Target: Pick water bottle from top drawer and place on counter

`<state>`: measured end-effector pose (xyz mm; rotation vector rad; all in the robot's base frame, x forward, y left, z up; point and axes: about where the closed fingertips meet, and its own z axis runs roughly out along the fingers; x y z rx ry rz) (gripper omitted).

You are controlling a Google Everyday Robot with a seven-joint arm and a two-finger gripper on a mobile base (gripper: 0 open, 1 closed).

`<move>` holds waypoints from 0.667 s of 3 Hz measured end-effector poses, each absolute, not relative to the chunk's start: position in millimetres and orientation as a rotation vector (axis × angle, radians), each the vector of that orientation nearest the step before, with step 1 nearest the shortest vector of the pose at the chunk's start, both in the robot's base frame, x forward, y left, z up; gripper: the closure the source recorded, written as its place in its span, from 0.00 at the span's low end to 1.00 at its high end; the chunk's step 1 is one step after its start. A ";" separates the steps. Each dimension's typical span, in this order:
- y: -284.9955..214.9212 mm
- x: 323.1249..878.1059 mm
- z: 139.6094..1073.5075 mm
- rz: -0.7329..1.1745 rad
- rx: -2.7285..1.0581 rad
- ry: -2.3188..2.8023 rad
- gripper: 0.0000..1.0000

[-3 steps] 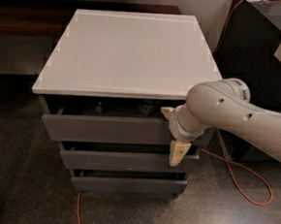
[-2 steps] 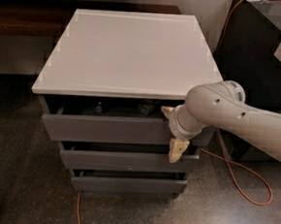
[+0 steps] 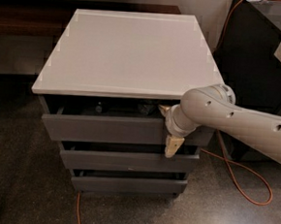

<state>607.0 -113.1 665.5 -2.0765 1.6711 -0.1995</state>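
Water bottle: cannot be picked out among the dim shapes inside the top drawer, which is ajar under the white surface, frame centre. End effector at the drawer's right front corner; it is open and holds nothing.

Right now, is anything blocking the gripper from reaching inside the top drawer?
Yes. The counter overhangs the top drawer, which is open only a narrow slit. The gripper sits at its front right; its inside is dark.
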 end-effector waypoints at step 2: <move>-111.9 631.4 647.1 -0.191 -2.067 1.669 0.29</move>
